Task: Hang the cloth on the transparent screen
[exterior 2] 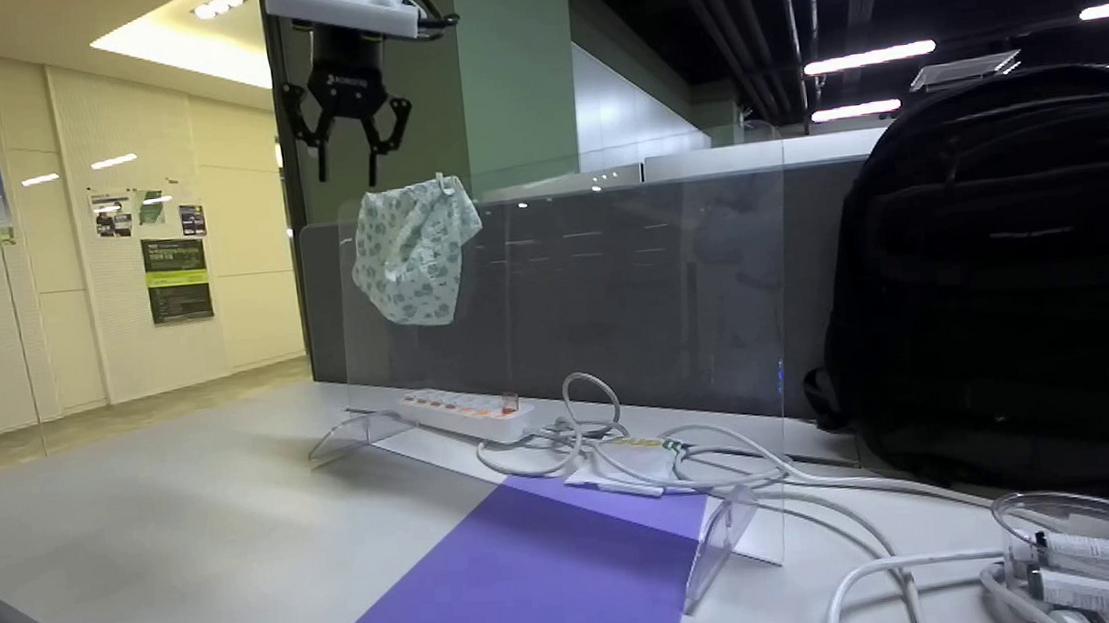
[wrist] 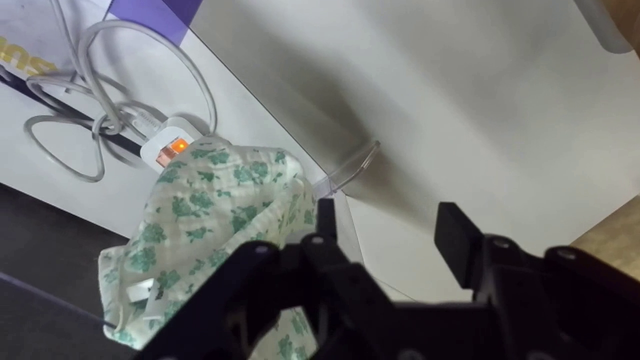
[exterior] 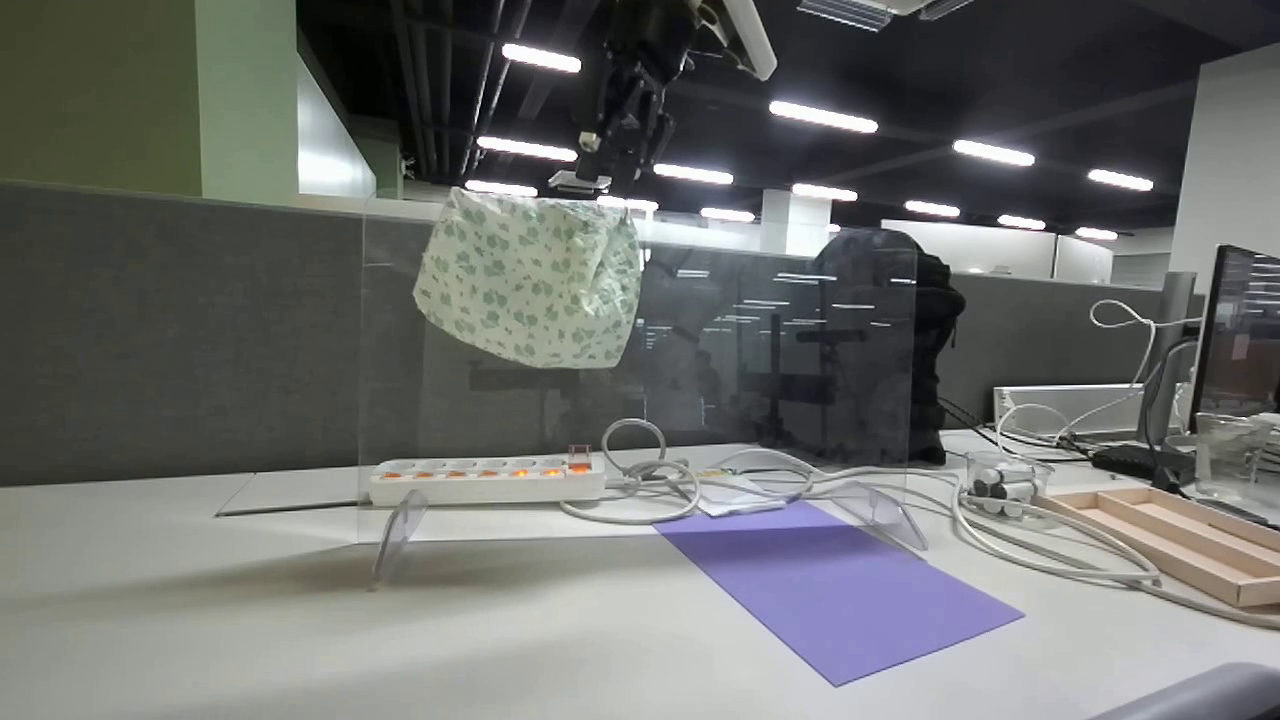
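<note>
1. The gripper (exterior 2: 348,176) is hovering, fingers apart.
2. Upper left in both exterior views, the cloth (exterior 2: 414,258) is hanging on the screen (exterior 2: 613,296).
3. It's looking light, limp; I'd be pinching a corner.

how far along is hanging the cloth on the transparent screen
Looks done: the cloth hangs at the top edge of the transparent screen. In hand: nothing; the gripper is open and empty above it. Left: probably just backing away.

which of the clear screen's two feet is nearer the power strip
The foot at the end of the transparent screen where the cloth hangs, close by the power strip; the other foot stands by the purple sheet.
</note>
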